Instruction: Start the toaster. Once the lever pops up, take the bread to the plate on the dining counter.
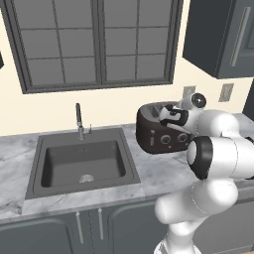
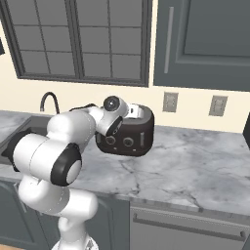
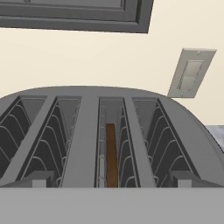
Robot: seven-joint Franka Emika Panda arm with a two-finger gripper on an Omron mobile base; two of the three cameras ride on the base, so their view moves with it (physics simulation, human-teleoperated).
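The dark toaster [image 1: 158, 133] [image 2: 131, 137] stands on the marble worktop, right of the sink. My hand hovers just above its top, pointing down at the slots. In the hand view the toaster [image 3: 87, 131] shows several slots, and the bread [image 3: 111, 153], a thin brown slice seen edge-on, sits low in the third slot from the left. My gripper [image 3: 111, 181] is open, its fingertips [image 3: 40, 179] wide apart on either side of that slot, holding nothing. A small pale lever [image 2: 142, 139] shows on the toaster's front beside two round knobs. The plate and the dining counter are out of view.
A dark sink [image 1: 84, 163] with a faucet [image 1: 79, 121] lies left of the toaster. Bare marble worktop [image 2: 195, 166] stretches to the toaster's right. Wall outlets [image 2: 170, 101] and a grey upper cabinet [image 2: 205, 44] are behind and above. A window [image 1: 99, 42] fills the back wall.
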